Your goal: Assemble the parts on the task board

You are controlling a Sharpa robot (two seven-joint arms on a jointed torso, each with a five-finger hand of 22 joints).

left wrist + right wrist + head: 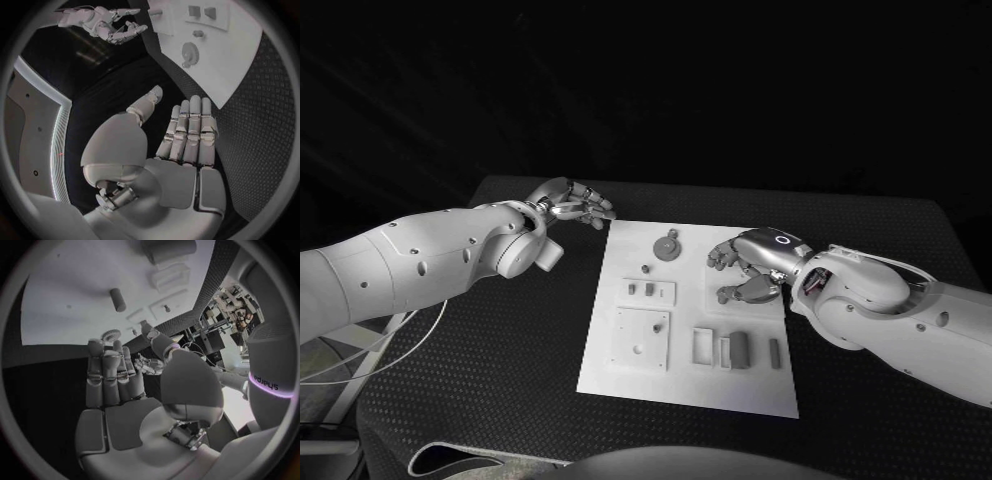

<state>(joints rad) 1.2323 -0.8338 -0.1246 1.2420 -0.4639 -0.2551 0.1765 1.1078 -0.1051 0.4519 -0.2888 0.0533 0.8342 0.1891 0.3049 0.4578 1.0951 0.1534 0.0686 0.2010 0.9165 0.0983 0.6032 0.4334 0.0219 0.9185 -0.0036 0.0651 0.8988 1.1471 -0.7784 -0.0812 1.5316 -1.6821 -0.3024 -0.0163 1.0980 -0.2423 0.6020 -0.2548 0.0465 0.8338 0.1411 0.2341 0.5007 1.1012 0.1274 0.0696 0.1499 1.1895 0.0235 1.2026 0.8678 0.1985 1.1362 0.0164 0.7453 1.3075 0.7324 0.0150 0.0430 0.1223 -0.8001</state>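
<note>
You have one task board [632, 372], a white plate lying on one black table [473, 390]. On the board you can count one gear-shaped part [669, 246] near its far edge, one small plate [649, 291] carrying two short pegs, one larger square plate [640, 338] with holes, and, in a row toward the near edge, two open frames [702, 347], one block part [736, 350] and one slim bar [775, 351]. Two hands are present: one left hand [574, 205] and one right hand [750, 266]. Smaller details on the board are too fine to count.
</note>
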